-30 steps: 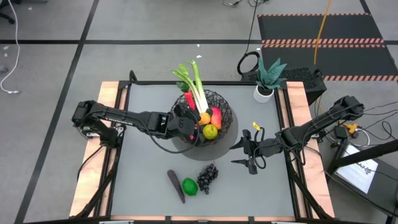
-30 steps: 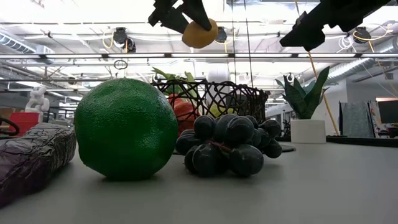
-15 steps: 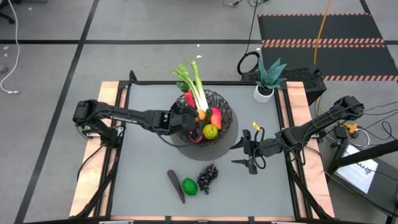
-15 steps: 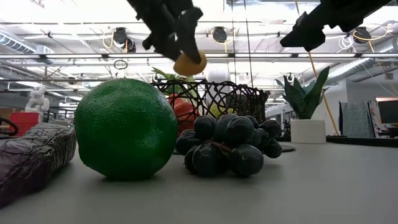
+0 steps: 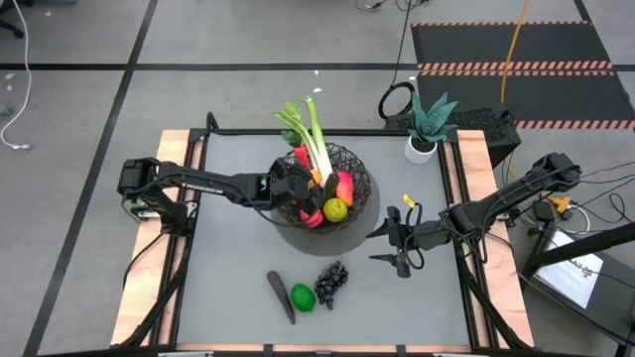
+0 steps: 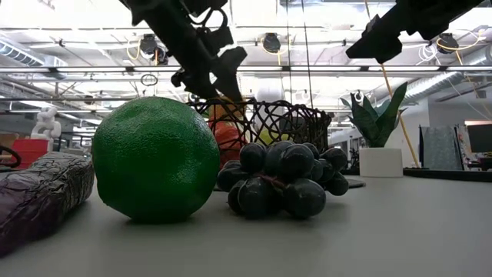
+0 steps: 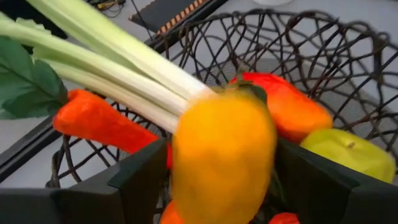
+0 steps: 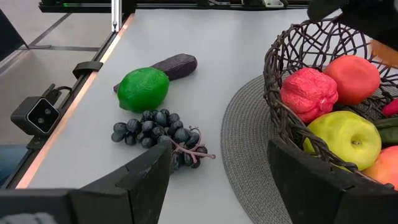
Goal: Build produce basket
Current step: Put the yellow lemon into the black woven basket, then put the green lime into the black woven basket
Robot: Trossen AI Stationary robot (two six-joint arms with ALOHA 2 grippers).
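table (image 5: 238, 258): leek (image 5: 316, 139) leans back-left

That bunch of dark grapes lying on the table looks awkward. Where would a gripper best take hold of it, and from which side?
Probably from straight above, closing across the narrow width of the dark grapes. The bunch lies flat on the table, lumpy and longer than wide, so its middle offers the fullest hold. The green fruit sits close beside one long side, so the finger on that side should come down carefully, clear of it.
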